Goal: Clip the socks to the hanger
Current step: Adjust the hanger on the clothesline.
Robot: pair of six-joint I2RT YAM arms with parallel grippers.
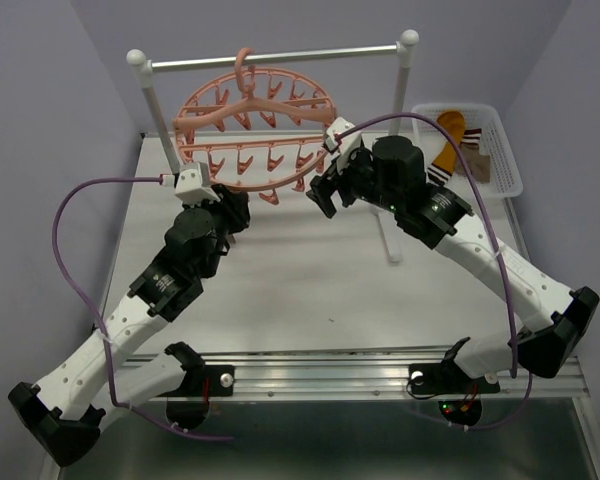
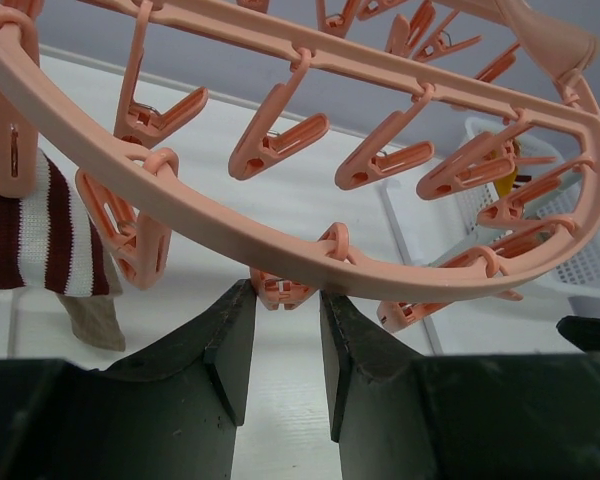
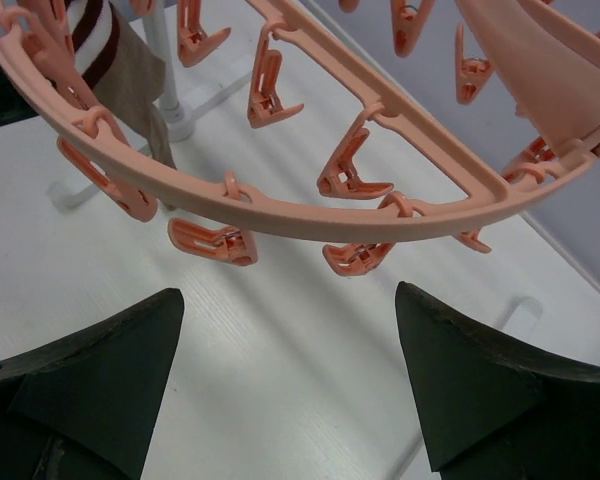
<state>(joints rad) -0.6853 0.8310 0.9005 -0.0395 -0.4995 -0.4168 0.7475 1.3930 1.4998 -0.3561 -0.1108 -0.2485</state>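
left gripper (image 2: 283, 300) pinches a clip (image 2: 283, 289) under the hanger (image 2: 230, 235), lower middle; right gripper (image 3: 288, 295) gapes wide. one sock (image 2: 25, 230) hangs at left, another sock (image 1: 448, 140) lies in the basket (image 1: 508, 150), upper right.

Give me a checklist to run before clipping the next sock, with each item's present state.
1. The hanger hooked over the rail: ok.
2. The left gripper on a clip: ok, its fingertips pinch one under the rim.
3. That clip's mouth open: cannot tell.
4. One sock already up: ok, a striped sock hangs under the rim.
5. Next sock in hand: not ok, the right gripper is open and empty below the hanger.
6. Next sock located: ok, a mustard sock lies in the white basket.
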